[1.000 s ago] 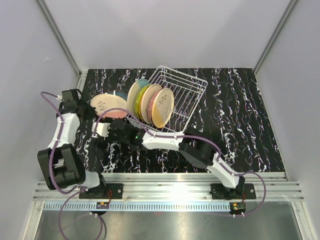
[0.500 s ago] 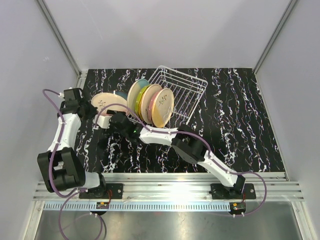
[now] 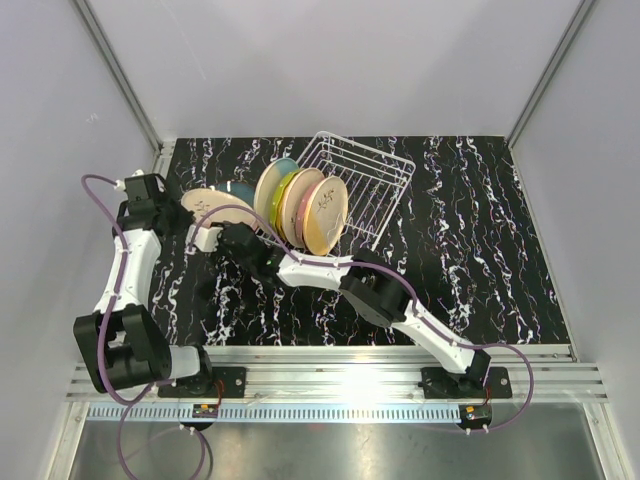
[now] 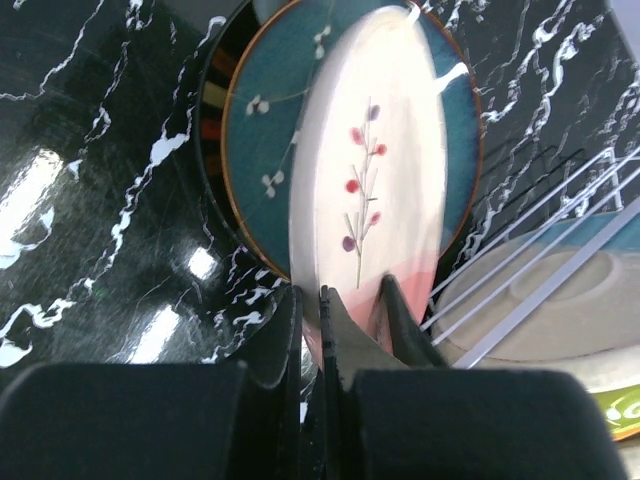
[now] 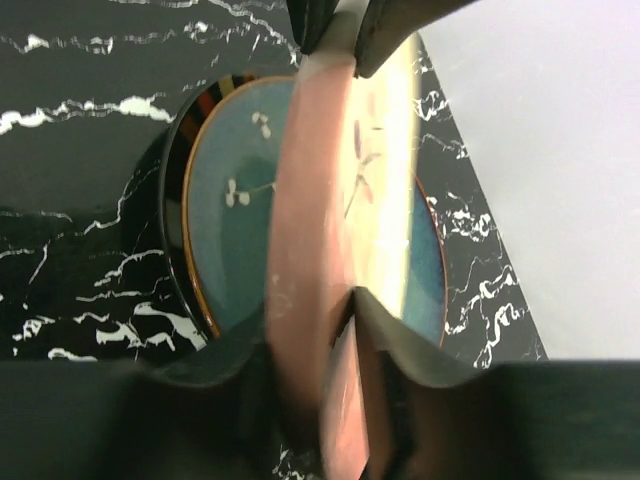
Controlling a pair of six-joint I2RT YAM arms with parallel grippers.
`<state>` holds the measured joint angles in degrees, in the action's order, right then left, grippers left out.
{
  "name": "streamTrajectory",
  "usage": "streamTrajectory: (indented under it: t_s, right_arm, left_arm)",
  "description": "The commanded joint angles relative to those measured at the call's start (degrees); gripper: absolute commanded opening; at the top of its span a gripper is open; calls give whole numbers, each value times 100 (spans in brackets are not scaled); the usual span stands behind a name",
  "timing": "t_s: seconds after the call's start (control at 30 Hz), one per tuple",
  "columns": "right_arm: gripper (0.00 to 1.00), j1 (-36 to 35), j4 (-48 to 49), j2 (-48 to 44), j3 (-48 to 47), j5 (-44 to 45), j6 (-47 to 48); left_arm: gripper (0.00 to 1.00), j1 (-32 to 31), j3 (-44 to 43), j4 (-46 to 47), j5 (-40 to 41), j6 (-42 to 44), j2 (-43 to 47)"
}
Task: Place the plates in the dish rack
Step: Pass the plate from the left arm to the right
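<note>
Both claws are clamped on the same pink plate (image 4: 365, 190), which is tilted. Left claw (image 4: 357, 292) pinches one rim, right claw (image 5: 300, 325) the opposite rim. Teal plate (image 4: 270, 130) lies just beyond the claws, flat on a black plate (image 5: 178, 190). Table (image 3: 480, 230) is glossy black marble-look with white veins and glare spots. Rack (image 3: 372, 178) sits just right of the left claw, with several plates (image 3: 322, 215) standing in the end nearest the claws. Walls (image 3: 340, 60) are plain and pale, with aluminium frame rails (image 3: 118, 80).
</note>
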<state>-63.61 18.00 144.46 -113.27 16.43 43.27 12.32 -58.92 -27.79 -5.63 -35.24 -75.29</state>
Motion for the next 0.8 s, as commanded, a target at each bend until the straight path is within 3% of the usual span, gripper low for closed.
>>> streamTrajectory:
  t_s: [0.0,0.03,0.3,0.37,0.43,0.53,0.57,0.6,0.77]
  right_arm:
    - [35,33,564,-251,-108,45,-90]
    - [28,33,686,-313,23,28,-177]
    - [4,7,1003,-884,411,-113,-529]
    - [0,-19,1144,-963,473,-78,-582]
    - [0,-28,1285,-1060,534,-61,-600]
    - [0,-54,1285,-1192,569,-78,-696]
    - [0,-63,1285,-1262,587,-95,-723]
    - [0,-72,1276,-1306,596,-113,-775]
    - [0,-55,1206,-1552,552,-26,-1170]
  left_arm:
    - [0,-80,-384,283,-395,88,383]
    - [0,-80,-393,292,-395,88,401]
    - [1,-142,-384,458,-536,237,629]
    - [14,-142,-358,511,-571,255,699]
    - [15,-142,-323,643,-693,281,813]
    - [41,-133,-235,924,-947,307,971]
    - [53,-133,-243,951,-958,316,998]
    - [59,-142,-243,968,-966,343,1024]
    - [72,-107,-550,863,-844,772,1410]
